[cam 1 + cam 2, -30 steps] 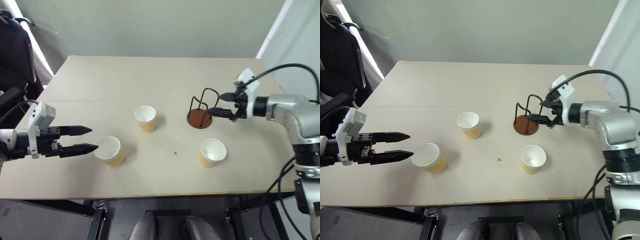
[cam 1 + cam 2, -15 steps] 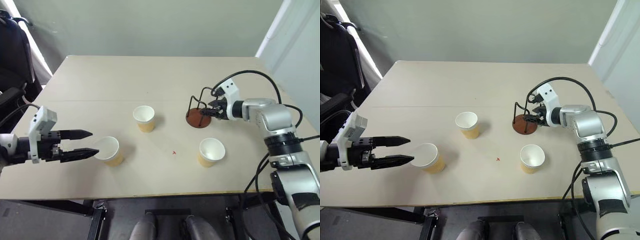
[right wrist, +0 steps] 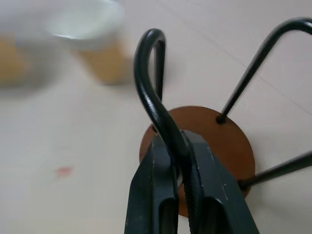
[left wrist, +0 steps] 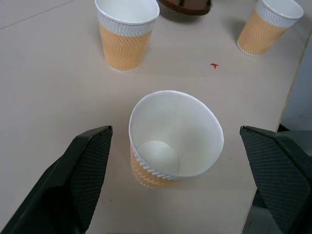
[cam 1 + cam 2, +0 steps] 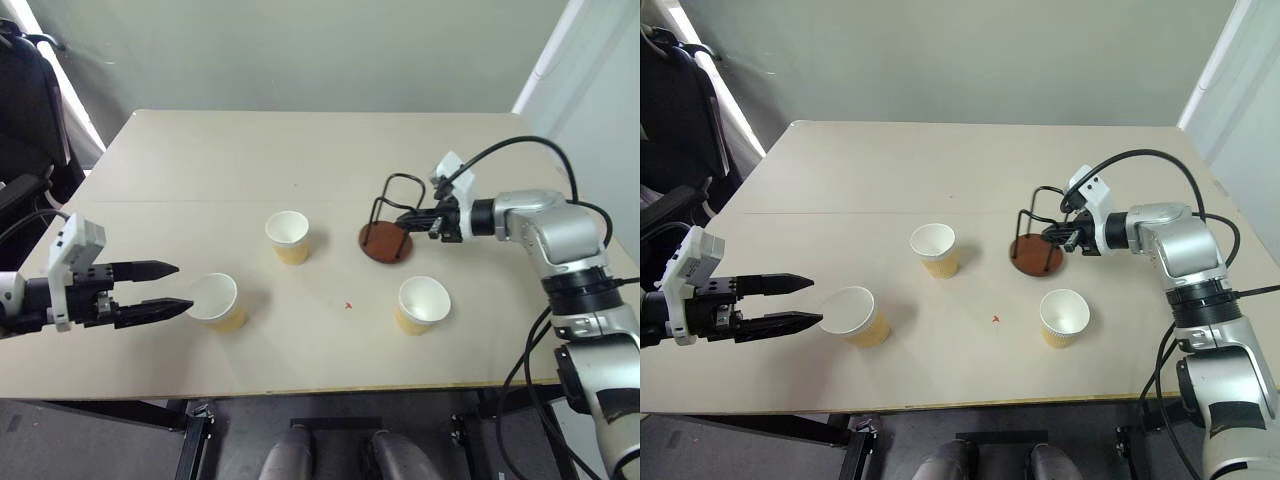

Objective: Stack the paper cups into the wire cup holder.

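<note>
Right gripper clamped on a black loop of the wire cup holder mid-table, seemingly tilted, left gripper spread wide short of the nearest of 3 paper cups, all upright on the table

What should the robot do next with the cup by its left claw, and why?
Probably move the left claw to and close it on the nearest cup. Its fingers stand open short of that cup, not touching it. The right claw is already shut on a wire loop of the holder, which is empty.
</note>
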